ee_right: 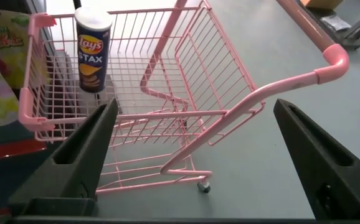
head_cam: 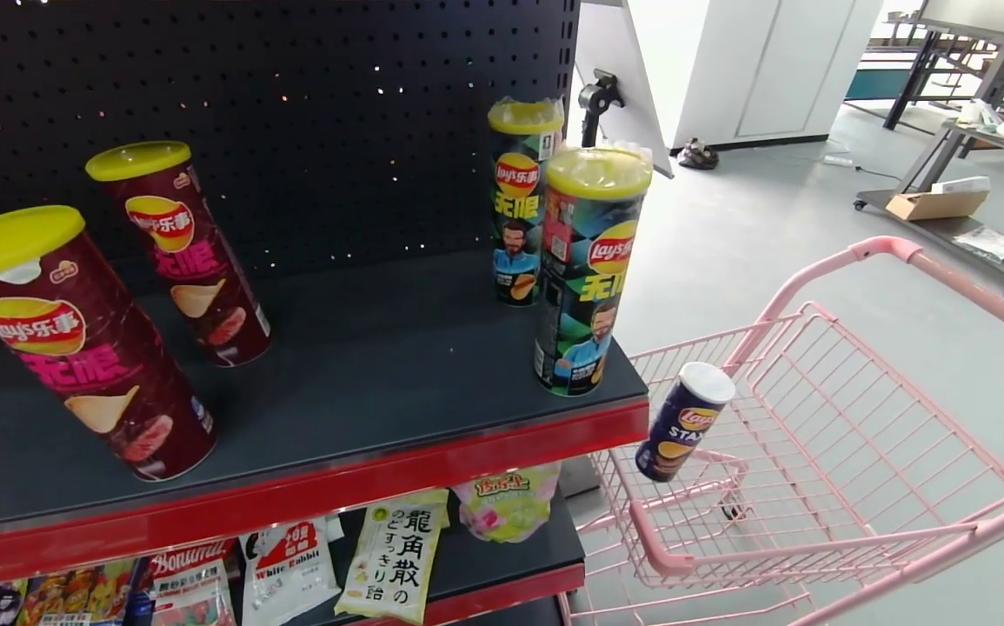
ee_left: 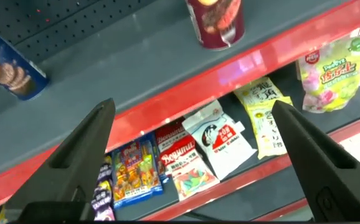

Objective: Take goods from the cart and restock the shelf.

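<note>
A dark blue chip can with a white lid [head_cam: 684, 421] [ee_right: 93, 51] stands in the pink wire cart [head_cam: 823, 487] [ee_right: 167, 118], near the cart's corner closest to the shelf. My right gripper [ee_right: 195, 102] hangs open and empty above the cart's handle side, well apart from the can. The dark upper shelf board [head_cam: 362, 382] with its red front edge carries two maroon cans [head_cam: 84, 343] [head_cam: 184, 252] and two dark green cans [head_cam: 588, 269] [head_cam: 521, 200]. My left gripper [ee_left: 192, 104] is open and empty in front of the red shelf edge [ee_left: 230, 68].
Snack bags [head_cam: 393, 565] [ee_left: 220, 140] lie on the lower shelf. Another blue can [ee_left: 9, 65] and a maroon can's base [ee_left: 216, 22] stand on the upper board. Black pegboard [head_cam: 293, 104] backs the shelf. Grey floor, a white cabinet and metal tables lie beyond the cart.
</note>
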Controlling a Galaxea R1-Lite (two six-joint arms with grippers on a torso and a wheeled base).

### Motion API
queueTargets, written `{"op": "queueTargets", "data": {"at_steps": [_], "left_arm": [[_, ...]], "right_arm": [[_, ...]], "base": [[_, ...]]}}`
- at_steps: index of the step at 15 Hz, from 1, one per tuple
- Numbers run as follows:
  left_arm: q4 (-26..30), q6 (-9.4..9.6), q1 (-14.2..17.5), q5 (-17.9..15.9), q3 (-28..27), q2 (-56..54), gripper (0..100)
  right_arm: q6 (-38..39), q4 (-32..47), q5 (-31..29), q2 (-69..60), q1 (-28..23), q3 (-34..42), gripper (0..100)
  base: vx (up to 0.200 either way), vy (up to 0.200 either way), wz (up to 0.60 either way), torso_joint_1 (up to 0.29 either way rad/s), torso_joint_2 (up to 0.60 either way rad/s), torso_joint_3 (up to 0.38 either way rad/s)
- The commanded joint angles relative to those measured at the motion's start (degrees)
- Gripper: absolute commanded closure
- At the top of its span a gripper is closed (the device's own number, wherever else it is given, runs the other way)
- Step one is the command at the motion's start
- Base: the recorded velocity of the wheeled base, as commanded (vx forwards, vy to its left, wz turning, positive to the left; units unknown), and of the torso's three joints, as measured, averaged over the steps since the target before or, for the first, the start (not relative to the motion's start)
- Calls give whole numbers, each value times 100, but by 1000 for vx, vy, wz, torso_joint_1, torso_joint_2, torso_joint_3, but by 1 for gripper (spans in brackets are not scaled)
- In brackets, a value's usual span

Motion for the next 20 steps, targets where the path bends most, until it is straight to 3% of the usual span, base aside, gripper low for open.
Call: {"op": "queueTargets", "data": {"at_steps": [1, 9, 15, 20], "left_arm": [[-8, -1, 1, 4, -5, 11, 0], [-158, 8, 1, 13, 4, 11, 0], [-158, 8, 1, 13, 4, 11, 0], [-158, 8, 1, 13, 13, 11, 0]], "right_arm": [[-1, 0, -1, -8, 3, 0, 0], [-1, 114, -1, -166, 3, 53, 0], [-115, 492, -1, -562, 3, 62, 0], [-124, 536, -1, -605, 12, 62, 0]], "base": [[0, 0, 0, -149, 408, 261], [0, 0, 0, -157, 486, 323], [0, 0, 0, -12, 45, 34], [0, 0, -600, 0, 6, 7]]}}
